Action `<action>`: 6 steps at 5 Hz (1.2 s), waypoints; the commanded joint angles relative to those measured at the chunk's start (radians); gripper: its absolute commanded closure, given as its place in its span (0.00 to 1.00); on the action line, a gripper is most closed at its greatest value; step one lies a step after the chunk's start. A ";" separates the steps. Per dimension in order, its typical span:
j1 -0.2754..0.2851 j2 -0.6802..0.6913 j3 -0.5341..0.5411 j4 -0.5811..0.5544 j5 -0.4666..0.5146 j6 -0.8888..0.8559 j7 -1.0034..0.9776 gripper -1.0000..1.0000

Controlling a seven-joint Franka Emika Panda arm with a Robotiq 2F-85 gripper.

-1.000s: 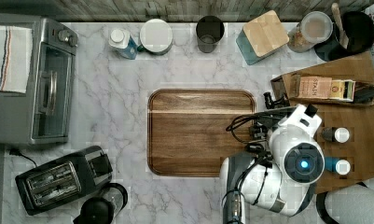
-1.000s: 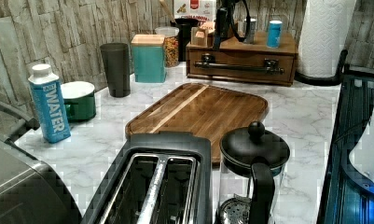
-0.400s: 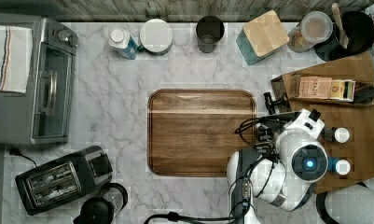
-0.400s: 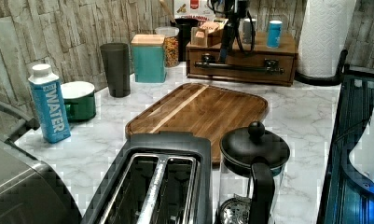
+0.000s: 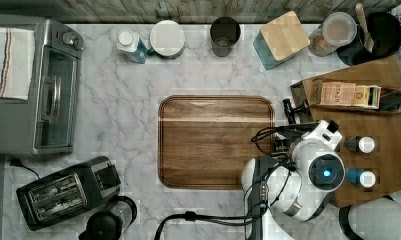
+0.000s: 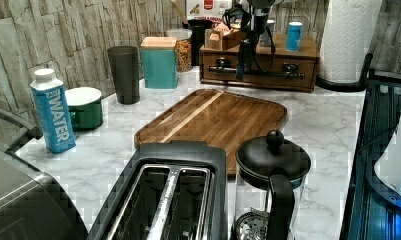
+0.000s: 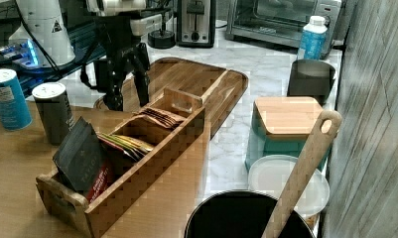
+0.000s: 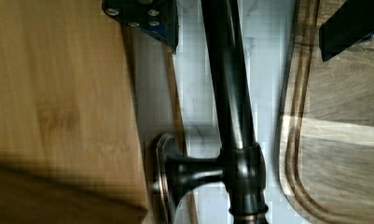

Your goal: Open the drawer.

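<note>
Wood and black metal: the drawer (image 6: 258,75) sits shut in the wooden box at the far end of the left view's counter, its bar handle (image 8: 231,93) running along the front on its posts.
Tool: the gripper (image 7: 128,89) hangs at the handle with its fingers (image 8: 142,18) apart, one on each side of the bar, nothing clamped yet.
Risk: if the fingers close off-centre or too shallow, the round bar could slip free on the pull.
Second risk: the box looks light, so a hard tug may drag the whole unit across the marble rather than slide the drawer out, and the bottles (image 5: 360,145) on its top could topple.
In the way: the cutting board (image 5: 215,141) lies just in front of the drawer, so the drawer's front may meet its edge.
Nearby: a tea-bag caddy (image 7: 122,163) on the box, a teal canister (image 6: 159,62), a dark cup (image 6: 124,74), a paper-towel roll (image 6: 348,40).
</note>
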 commanded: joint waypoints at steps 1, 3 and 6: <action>-0.041 0.027 0.031 -0.016 0.101 -0.037 -0.176 0.00; -0.070 0.085 0.073 0.071 0.170 -0.241 -0.418 0.00; 0.060 -0.046 0.091 -0.158 0.193 -0.212 -0.285 0.00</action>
